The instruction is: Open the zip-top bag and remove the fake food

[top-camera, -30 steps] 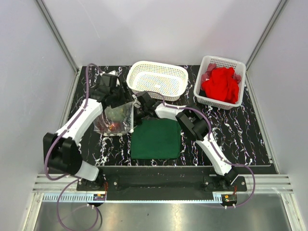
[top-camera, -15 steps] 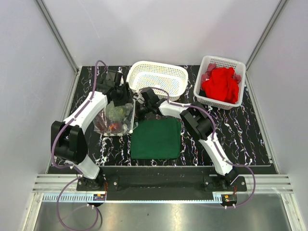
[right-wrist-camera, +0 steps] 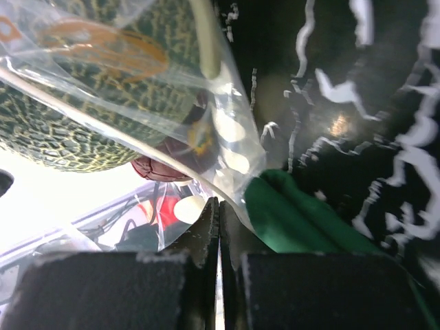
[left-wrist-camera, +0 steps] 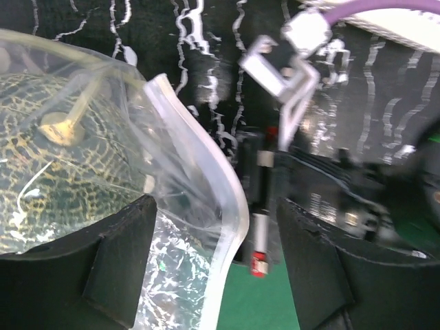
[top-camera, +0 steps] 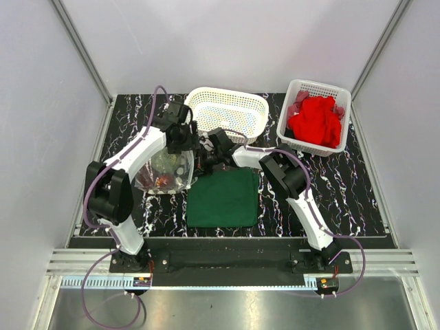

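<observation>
The zip-top bag [top-camera: 163, 172] lies left of the green cloth [top-camera: 223, 198], holding a mottled green ball [top-camera: 166, 161] and dark red berries [top-camera: 159, 181]. My left gripper [top-camera: 188, 146] is open at the bag's upper right corner. In the left wrist view the open left gripper [left-wrist-camera: 220, 275] straddles the bag's white zip edge [left-wrist-camera: 223, 227], with the ball [left-wrist-camera: 55, 172] behind the film. My right gripper [top-camera: 201, 162] is shut on the bag's right edge. In the right wrist view its shut fingers [right-wrist-camera: 206, 234] pinch clear film below the ball [right-wrist-camera: 69, 117] and a berry [right-wrist-camera: 161, 166].
An empty white lattice basket [top-camera: 225, 113] stands just behind both grippers. A second white basket [top-camera: 297, 141] at the back right holds a bright red cloth [top-camera: 315, 122]. The green cloth [right-wrist-camera: 302, 220] touches the bag's edge beside the right gripper.
My left gripper has come down a little at the bag's upper right corner close to the right gripper. The right gripper has kept its hold on the bag.
</observation>
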